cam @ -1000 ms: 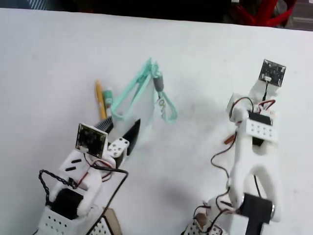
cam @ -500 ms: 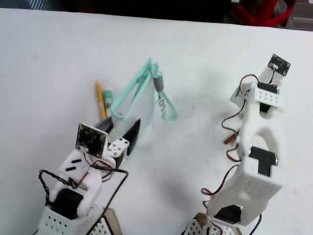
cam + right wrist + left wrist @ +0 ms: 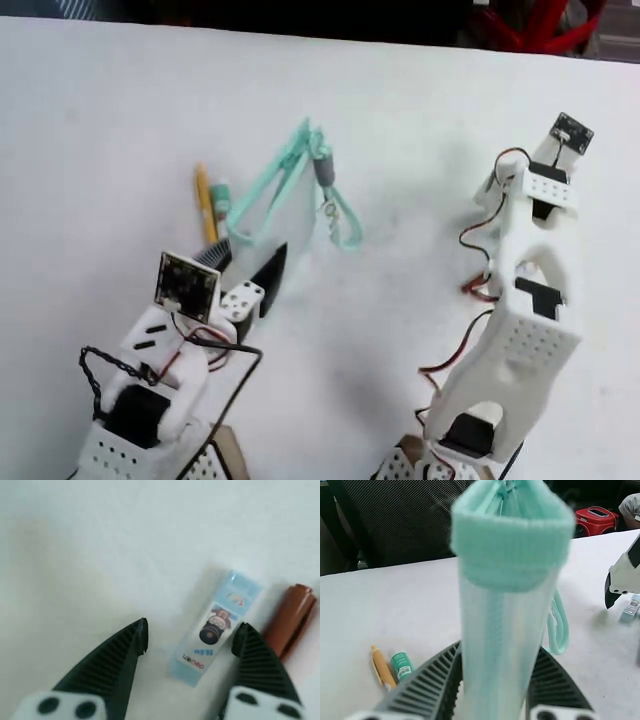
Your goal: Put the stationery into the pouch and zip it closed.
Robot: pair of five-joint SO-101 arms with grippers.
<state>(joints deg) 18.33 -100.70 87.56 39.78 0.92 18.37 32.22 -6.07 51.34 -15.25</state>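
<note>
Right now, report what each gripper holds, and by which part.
Left gripper: the pouch, clamped at its near end. Right gripper: nothing, fingers open over an eraser.

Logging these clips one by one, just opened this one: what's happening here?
The left gripper holds the mint pouch, jaws shut on it. The right gripper hangs over a light-blue eraser, jaws open to either side, with a brown stick beside it. An orange pencil and a small green tube lie on the table next to the pouch. None of the stationery looks packed yet.
</note>
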